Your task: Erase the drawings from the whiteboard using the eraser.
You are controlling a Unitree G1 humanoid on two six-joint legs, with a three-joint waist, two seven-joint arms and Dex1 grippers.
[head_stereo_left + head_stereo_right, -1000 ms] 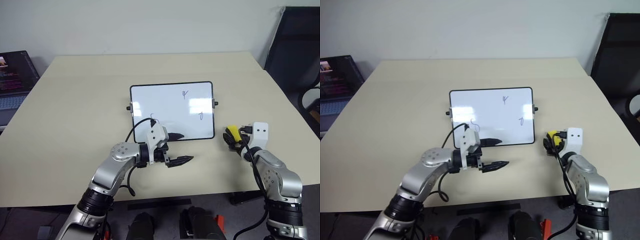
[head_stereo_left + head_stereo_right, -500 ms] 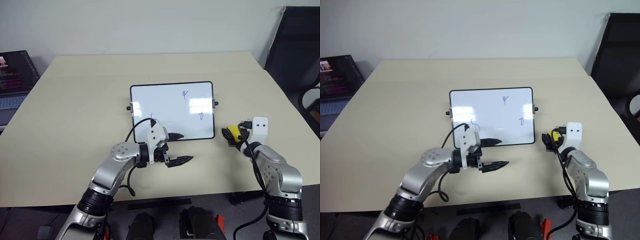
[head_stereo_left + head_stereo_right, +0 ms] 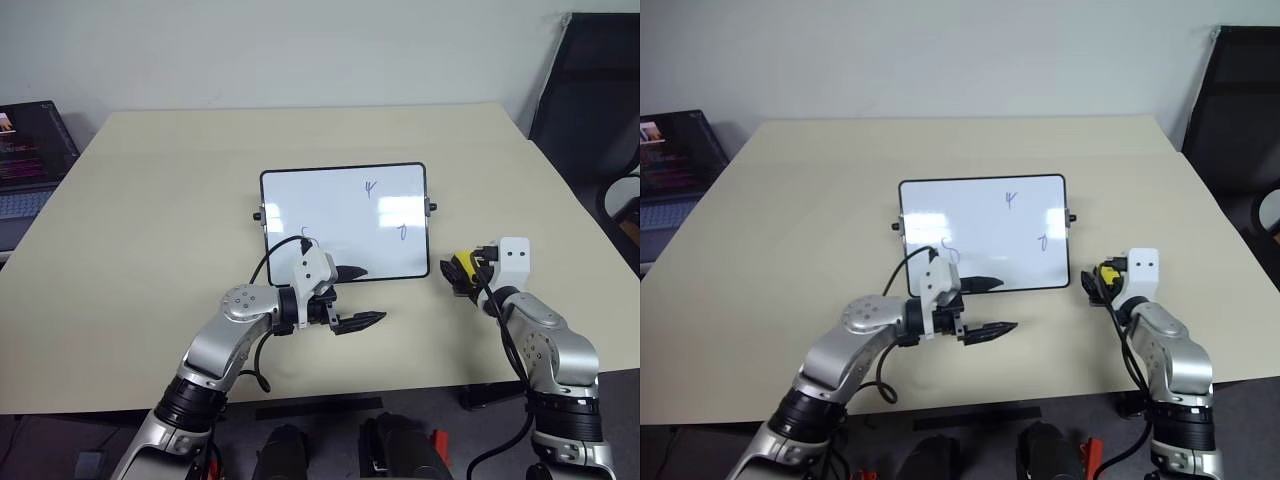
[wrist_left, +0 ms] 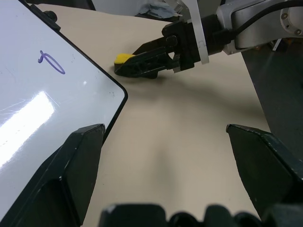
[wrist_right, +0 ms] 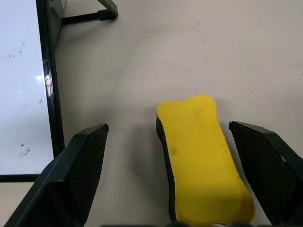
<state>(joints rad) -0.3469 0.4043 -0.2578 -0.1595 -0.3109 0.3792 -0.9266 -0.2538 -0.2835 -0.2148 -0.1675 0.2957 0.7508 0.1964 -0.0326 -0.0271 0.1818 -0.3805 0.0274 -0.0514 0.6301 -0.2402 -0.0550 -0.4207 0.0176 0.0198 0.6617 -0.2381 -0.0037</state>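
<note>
The right gripper (image 5: 170,156) stands wide open around the eraser (image 5: 201,156), one finger (image 5: 78,175) on each side and neither touching it. The eraser, a yellow block with a dark underside, lies flat on the table (image 3: 150,220) just beside the near right corner of the whiteboard (image 3: 340,215).

The whiteboard stands propped up near the middle of the table, with small black knobs on its two short sides. Three drawings (image 3: 371,187) are on it: a fork-like mark toward the far right, a short curl (image 3: 402,232) below it near the right edge, and a squiggle (image 3: 304,233) at the near left, partly behind the left arm.

The left gripper (image 3: 362,296) is also open wide, pointing to the right; one finger lies over the board's near edge, the other over bare table.

A laptop (image 3: 30,150) sits off the table's left.
</note>
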